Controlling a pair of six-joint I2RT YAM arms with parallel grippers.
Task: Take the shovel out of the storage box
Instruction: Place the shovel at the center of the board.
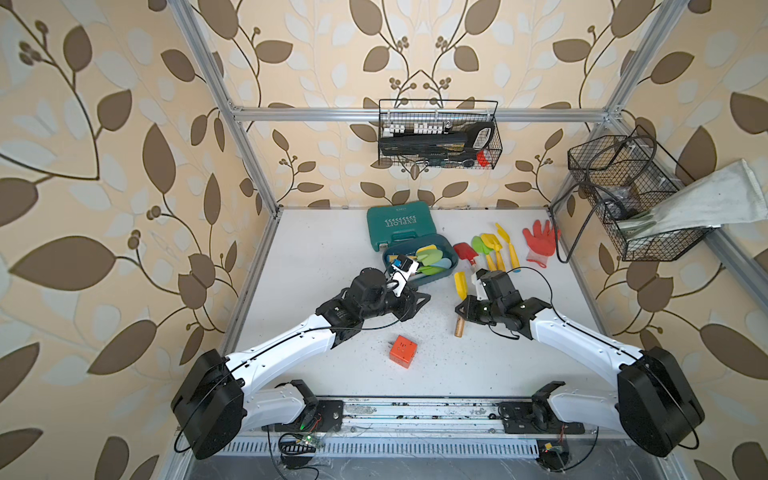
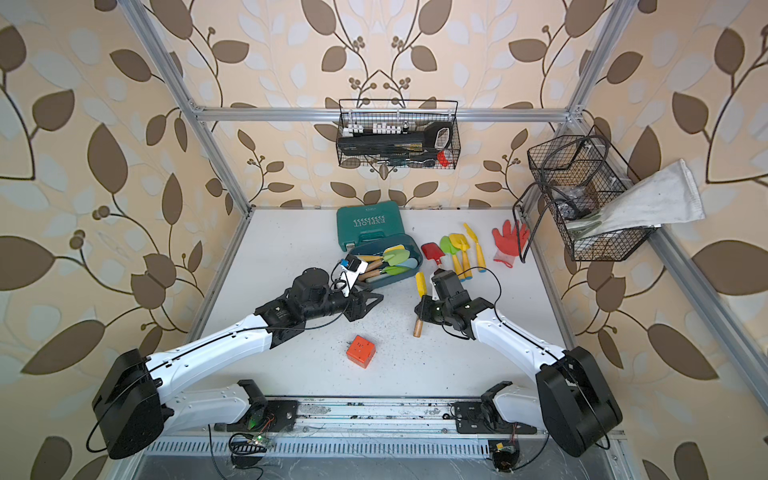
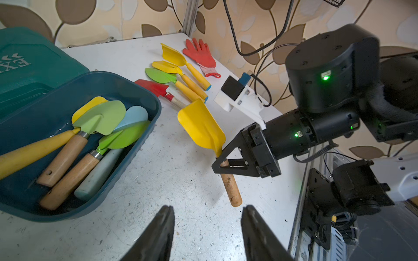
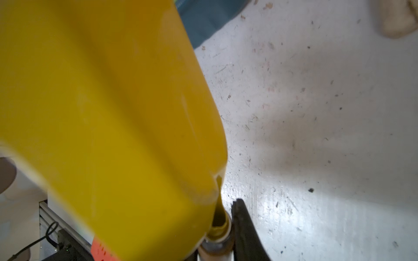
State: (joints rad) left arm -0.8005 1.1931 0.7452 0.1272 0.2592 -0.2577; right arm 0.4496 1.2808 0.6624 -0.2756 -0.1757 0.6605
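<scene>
Left wrist view: right end effector (image 3: 222, 164), centre-right, clamps the yellow shovel (image 3: 201, 128) by its handle, carrying it clear of the storage box (image 3: 133, 162); left end effector (image 3: 208, 210) parted, empty.

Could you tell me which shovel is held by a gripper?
The yellow wooden-handled shovel, in the right gripper; the rest lie in the storage box or on the table.

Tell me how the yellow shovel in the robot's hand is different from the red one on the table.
Colour: the yellow shovel has a yellow blade, the red shovel a red one.
Hold: the right hand grips the yellow shovel near the top of its wooden handle; no hand holds the red shovel.
Pose: the yellow shovel is tilted; the red shovel lies flat on the table.
Both are outside the storage box.
</scene>
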